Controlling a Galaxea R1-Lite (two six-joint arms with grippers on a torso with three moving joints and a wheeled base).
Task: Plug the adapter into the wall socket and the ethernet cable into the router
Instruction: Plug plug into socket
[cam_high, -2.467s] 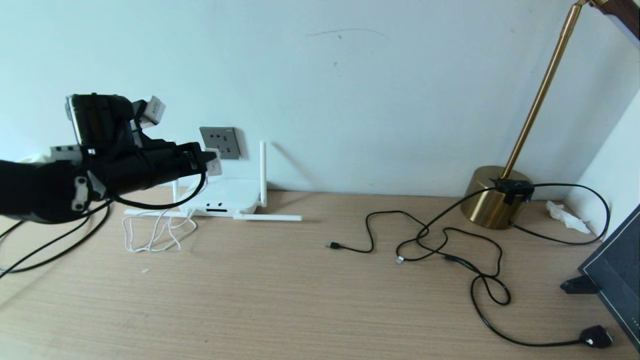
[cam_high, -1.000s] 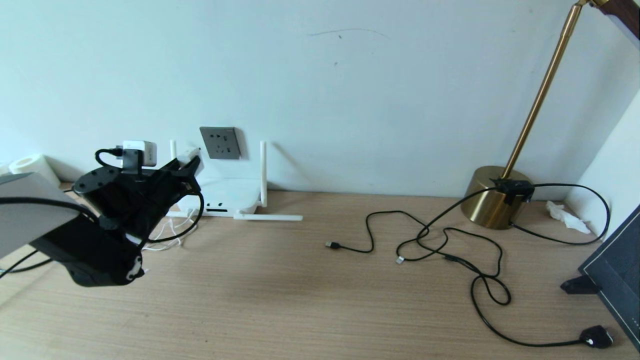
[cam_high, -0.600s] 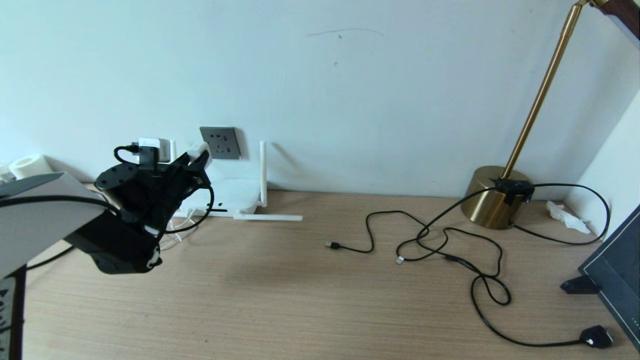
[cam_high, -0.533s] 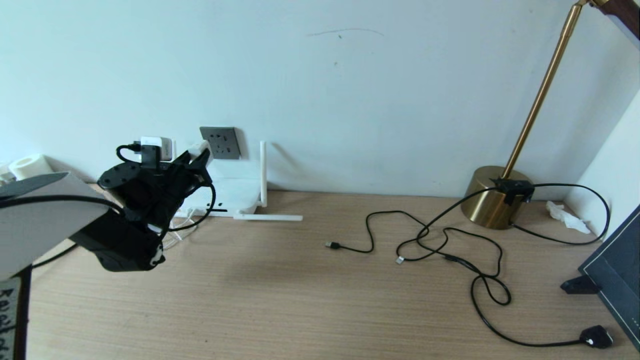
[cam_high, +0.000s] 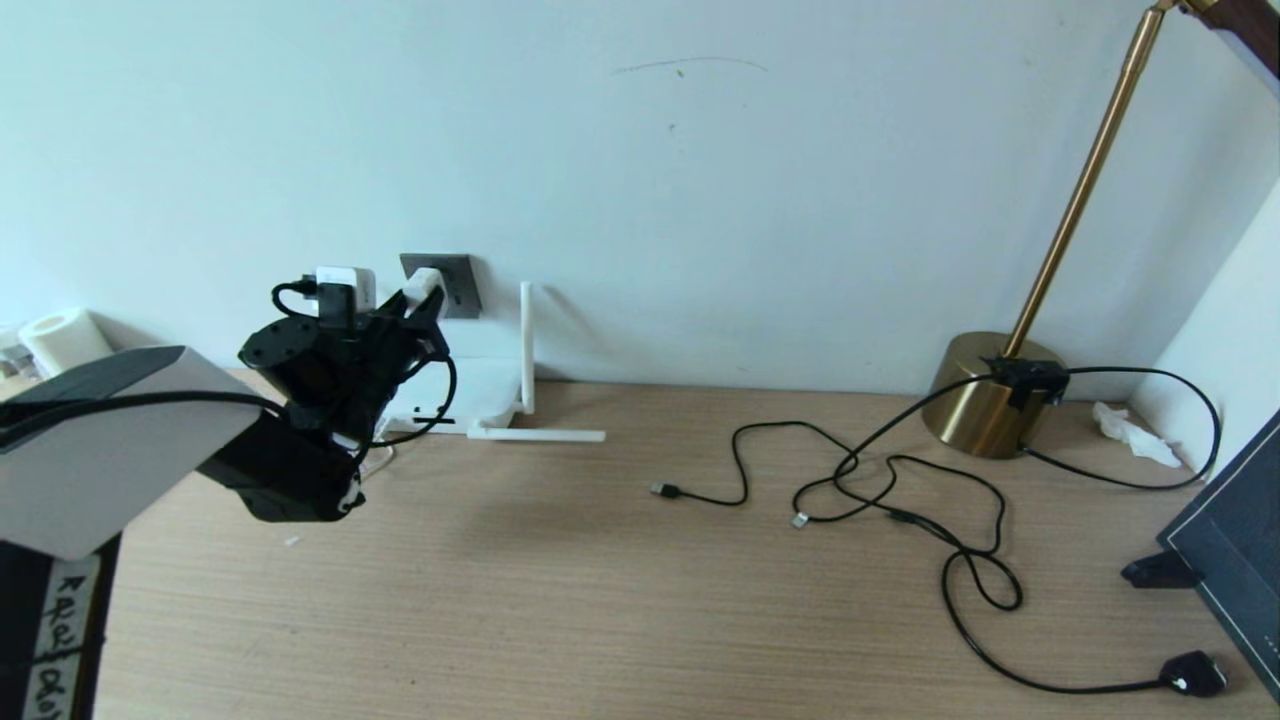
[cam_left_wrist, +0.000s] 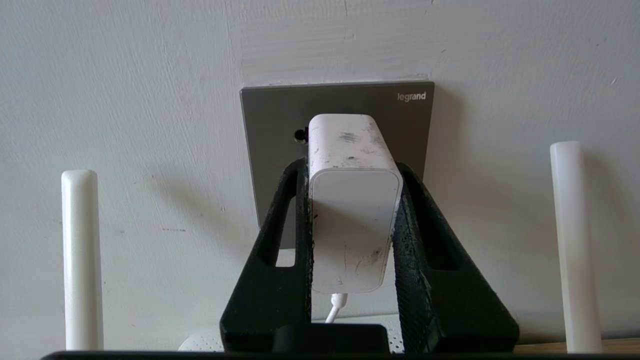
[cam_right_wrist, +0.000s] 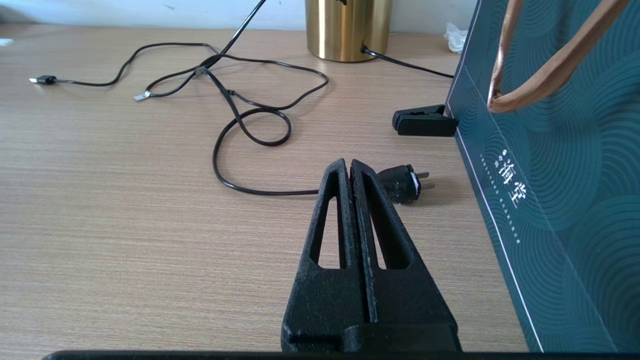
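Small white rounded-cube adapter (cam_left_wrist: 353, 200) pinched in left gripper (cam_left_wrist: 350, 210) before dark grey square wall socket (cam_left_wrist: 270, 130); pins best squared, pressed straight.

White adapter (cam_left_wrist: 354, 200) at grey wall socket (cam_left_wrist: 270, 150); white router (cam_high: 480, 395) below; ethernet cable (cam_high: 880, 490) loose on desk.

A small white rounded plastic adapter block (cam_left_wrist: 352, 200) fronts a dark grey square socket plate (cam_left_wrist: 270, 125), above a light wood-grain tabletop (cam_high: 560, 590).
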